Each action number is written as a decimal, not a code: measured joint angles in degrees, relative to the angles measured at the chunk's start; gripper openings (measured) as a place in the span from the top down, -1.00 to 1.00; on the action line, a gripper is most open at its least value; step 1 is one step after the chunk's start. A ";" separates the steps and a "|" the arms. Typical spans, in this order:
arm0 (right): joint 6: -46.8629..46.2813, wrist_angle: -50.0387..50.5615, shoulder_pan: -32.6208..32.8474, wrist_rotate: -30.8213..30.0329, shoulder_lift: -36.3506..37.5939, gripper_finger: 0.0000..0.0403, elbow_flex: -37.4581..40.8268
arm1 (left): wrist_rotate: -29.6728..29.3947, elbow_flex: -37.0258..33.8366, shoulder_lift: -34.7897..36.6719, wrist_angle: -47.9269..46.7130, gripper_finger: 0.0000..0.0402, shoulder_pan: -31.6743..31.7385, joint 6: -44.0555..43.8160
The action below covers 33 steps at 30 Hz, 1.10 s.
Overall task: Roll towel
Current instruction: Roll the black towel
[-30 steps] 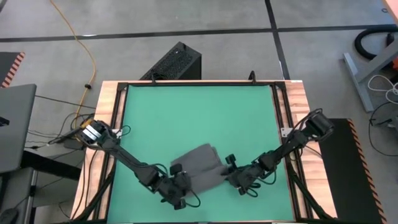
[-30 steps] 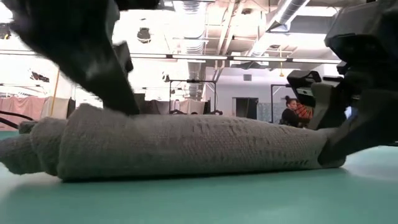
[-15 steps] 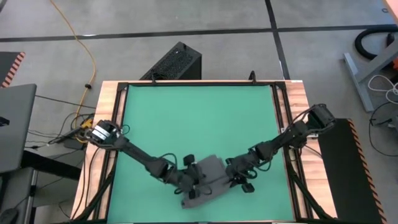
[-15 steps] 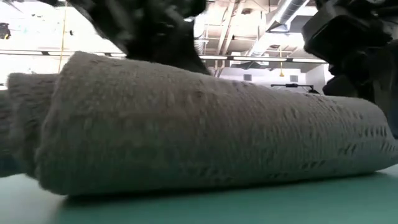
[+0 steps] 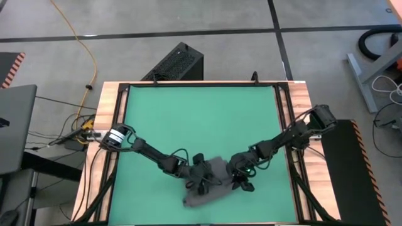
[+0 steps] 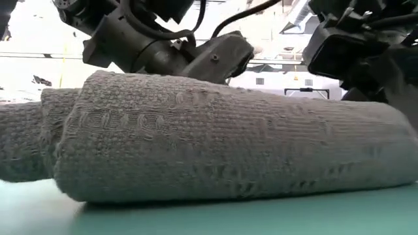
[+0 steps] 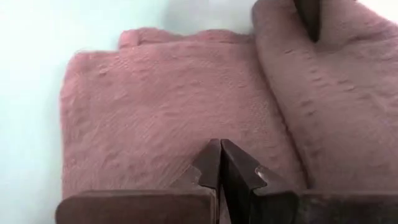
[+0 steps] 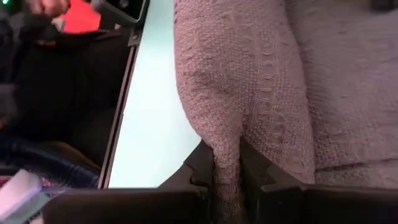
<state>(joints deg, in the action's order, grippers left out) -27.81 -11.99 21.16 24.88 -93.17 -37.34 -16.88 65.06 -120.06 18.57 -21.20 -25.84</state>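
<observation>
- Towel (image 5: 210,188) lies near the front edge of my table, on the teal green mat (image 5: 201,119), roughly midway between the mat's side edges. It is dark grey and wound into a thick roll; the low view shows it lying lengthwise (image 6: 222,150), with a looser tail of cloth sticking out at one end.
- My left end effector (image 5: 200,177) sits over the roll's left part. In my left wrist view its fingers (image 7: 211,165) are pressed together tip to tip with no cloth between them, just above a flat stretch of the towel (image 7: 161,106).
- My right end effector (image 5: 239,177) is at the roll's right end. In my right wrist view its fingers (image 8: 199,165) pinch a raised fold of the towel (image 8: 249,81).
- Both of my arms reach in from the table's sides and meet at the roll.
- Wooden table border (image 5: 105,125) frames the mat. A black box (image 5: 177,63) stands on the floor beyond the far edge, and a yellow cable (image 5: 88,56) runs across the floor to my left.
</observation>
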 joint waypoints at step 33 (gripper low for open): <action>-0.11 7.73 -14.09 7.85 0.07 0.74 -0.02 | -3.47 14.23 1.21 -16.69 1.00 -3.44 7.30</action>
<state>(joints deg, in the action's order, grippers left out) -27.92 -4.26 7.07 32.74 -93.10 -37.36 -20.35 79.29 -118.85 1.88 -24.64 -18.55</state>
